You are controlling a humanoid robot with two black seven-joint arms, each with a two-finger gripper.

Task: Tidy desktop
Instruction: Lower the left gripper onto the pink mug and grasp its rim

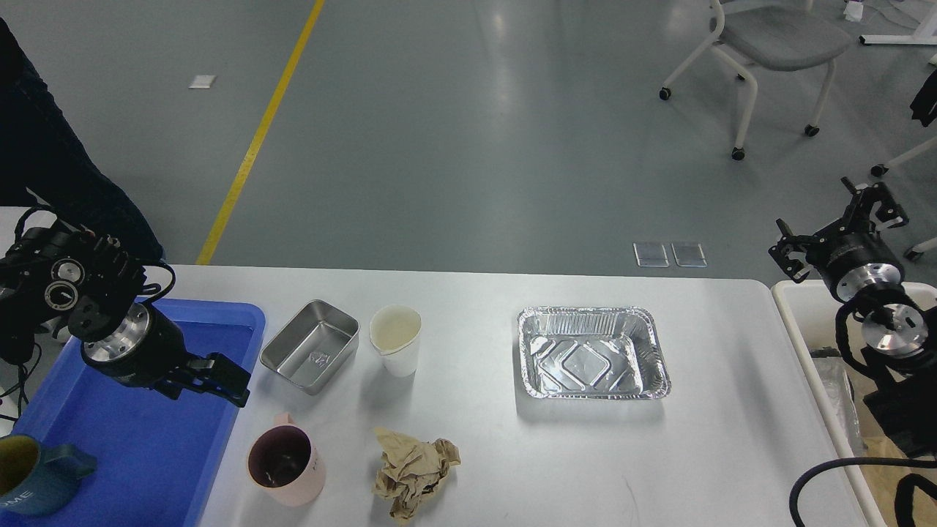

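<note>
White desktop (pixel 483 454) fills lower centre of frame. On it: steel pan (pixel 310 356), paper cup (pixel 396 339), foil tray (pixel 591 353) mid; pink mug (pixel 285 465), crumpled brown paper (pixel 413 473) lower centre-left. Blue tray (pixel 132 439) lower left, teal mug (pixel 36 472) in it. L gripper (pixel 223 379) over tray's right edge, jaws: can't tell. R gripper (pixel 842 230) far right, jaws spread, empty.

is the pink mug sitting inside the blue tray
No, the pink mug stands on the white desktop, just right of the blue tray.
</note>
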